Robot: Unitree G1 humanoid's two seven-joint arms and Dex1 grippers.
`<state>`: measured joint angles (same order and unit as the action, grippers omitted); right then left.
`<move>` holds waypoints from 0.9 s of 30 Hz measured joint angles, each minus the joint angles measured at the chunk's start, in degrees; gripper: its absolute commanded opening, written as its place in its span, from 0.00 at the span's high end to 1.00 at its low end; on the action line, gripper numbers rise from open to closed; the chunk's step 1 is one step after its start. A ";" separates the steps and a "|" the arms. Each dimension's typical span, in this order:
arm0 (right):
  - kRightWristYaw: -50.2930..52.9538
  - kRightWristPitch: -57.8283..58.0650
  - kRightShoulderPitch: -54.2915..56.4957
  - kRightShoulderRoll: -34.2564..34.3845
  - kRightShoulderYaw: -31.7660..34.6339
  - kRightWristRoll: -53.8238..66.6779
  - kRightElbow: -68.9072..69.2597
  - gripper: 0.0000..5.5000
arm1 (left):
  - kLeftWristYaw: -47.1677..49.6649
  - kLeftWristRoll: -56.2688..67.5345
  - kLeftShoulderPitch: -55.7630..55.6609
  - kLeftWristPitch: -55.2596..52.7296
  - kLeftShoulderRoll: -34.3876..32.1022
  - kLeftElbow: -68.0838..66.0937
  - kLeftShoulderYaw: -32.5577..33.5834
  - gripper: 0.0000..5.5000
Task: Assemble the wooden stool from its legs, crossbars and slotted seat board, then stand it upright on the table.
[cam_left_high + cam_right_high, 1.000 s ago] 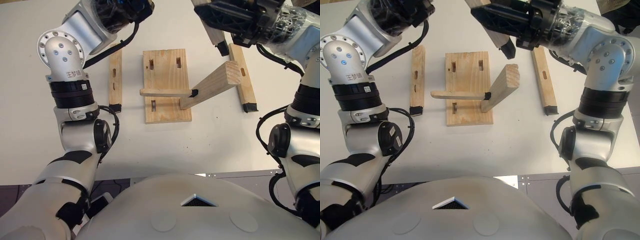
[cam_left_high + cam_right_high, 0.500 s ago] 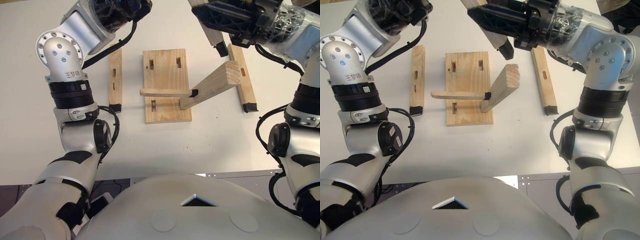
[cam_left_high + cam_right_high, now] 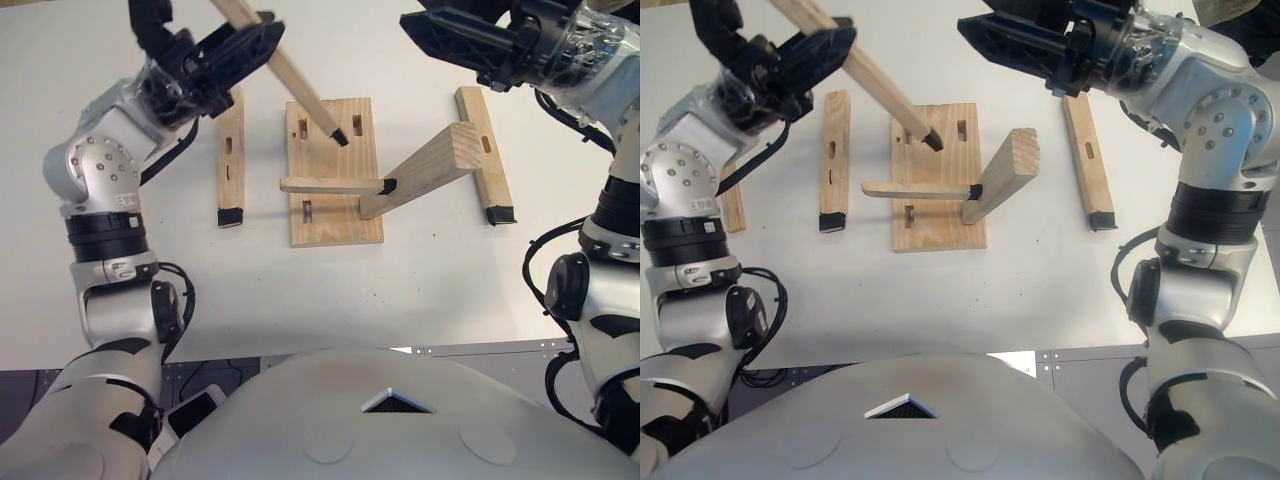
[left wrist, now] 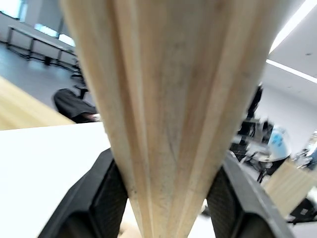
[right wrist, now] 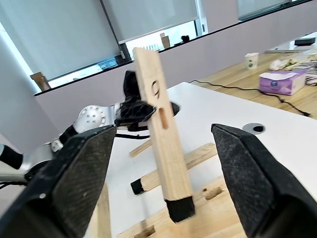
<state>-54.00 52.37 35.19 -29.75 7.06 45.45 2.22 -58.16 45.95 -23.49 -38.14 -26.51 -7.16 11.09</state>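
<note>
Left eye view | my left gripper [image 3: 250,45] clamps black-capped pale wooden leg [image 3: 300,90], cap over flat slotted wooden seat board [image 3: 330,225], 12 o'clock end | my right gripper [image 3: 430,38] spread wide, empty, 1 o'clock

The board [image 3: 340,228] and each leg [image 3: 290,72] are pale bare wood, matt, with visible grain. Leg caps [image 3: 230,215] look black and rubbery. The table [image 3: 450,270] is smooth matt white.

white worktop [image 3: 420,270], flat, matte. lying directly on it: one slotted seat board [image 3: 335,222], pale wood, at the centre; one left-hand leg [image 3: 231,160] flat beside the board, apart from it, black cap at the near end; one right-hand leg [image 3: 490,175], likewise capped, farther off; one wooden piece [image 3: 732,210] at the far left, partly hidden.
</note>
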 measured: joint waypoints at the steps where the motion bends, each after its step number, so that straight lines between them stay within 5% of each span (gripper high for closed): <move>1: 0.51 -0.54 -0.44 -0.27 1.01 -0.30 -0.17 0.36 | -0.93 -0.99 1.59 1.11 -0.79 0.24 0.03 0.63; 16: 1.75 -3.63 -1.63 -0.40 2.00 -2.99 -4.05 0.36 | -11.37 -3.13 11.96 3.65 -6.93 4.55 -1.06 0.63; 27: 1.67 -4.82 -1.63 -0.39 1.33 -4.27 -4.41 0.36 | -18.82 -7.98 14.58 17.00 -10.14 4.87 -5.45 0.63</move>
<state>-52.33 47.55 33.56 -30.13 8.38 41.18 -2.19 -76.98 37.98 -8.91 -21.14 -36.66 -2.30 5.64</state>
